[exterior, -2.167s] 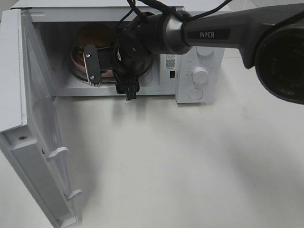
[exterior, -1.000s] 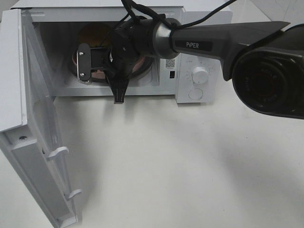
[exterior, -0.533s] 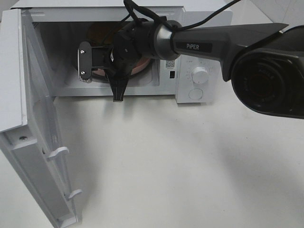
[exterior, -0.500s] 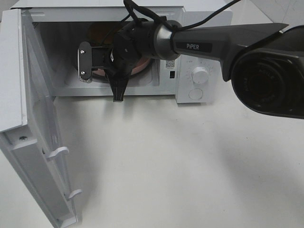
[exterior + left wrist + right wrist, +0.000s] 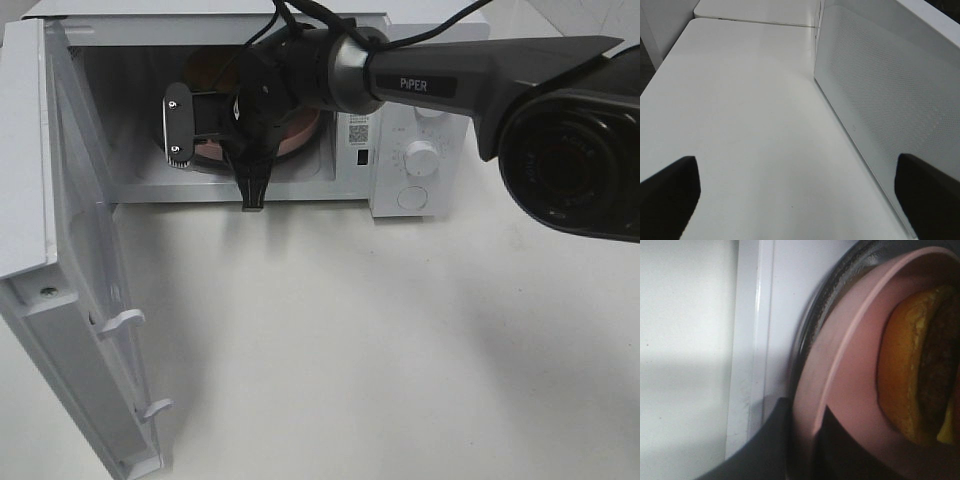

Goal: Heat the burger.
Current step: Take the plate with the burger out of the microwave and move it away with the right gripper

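Over on the left, the open white microwave door (image 5: 70, 300) is leaving room for loading. Upper middle, the right gripper (image 5: 807, 440) is pinching the pink round plate's rim (image 5: 840, 360) inside, carrying the burger (image 5: 920, 365), mostly hidden. Left gripper (image 5: 790, 200) is idling, jaws spread wide, empty.
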You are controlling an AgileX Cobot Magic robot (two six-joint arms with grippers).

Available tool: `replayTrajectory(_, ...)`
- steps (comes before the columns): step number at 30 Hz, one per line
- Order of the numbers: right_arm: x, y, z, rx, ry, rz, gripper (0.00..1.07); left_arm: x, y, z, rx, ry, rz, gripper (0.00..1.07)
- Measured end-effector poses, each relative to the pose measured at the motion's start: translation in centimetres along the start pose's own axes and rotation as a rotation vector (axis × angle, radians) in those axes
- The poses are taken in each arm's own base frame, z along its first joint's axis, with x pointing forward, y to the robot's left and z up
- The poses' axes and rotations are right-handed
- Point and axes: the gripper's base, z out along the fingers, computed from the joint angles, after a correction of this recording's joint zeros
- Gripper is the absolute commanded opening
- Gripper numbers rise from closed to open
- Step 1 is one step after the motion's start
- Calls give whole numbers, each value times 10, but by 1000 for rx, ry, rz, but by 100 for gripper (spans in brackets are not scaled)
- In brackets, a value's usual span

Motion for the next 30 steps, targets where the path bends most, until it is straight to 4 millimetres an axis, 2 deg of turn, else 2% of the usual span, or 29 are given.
replayTrajectory(13,0,11,-15,-15,-19,-6,0,0,0,0,0,0,0,98)
replayTrajectory(22,-8,31,-28,4,-73,-131,0,0,0,0,0,0,0,98)
replayTrajectory(30,-13,46,-41,-9,-90,-170,0,0,0,0,0,0,0,98)
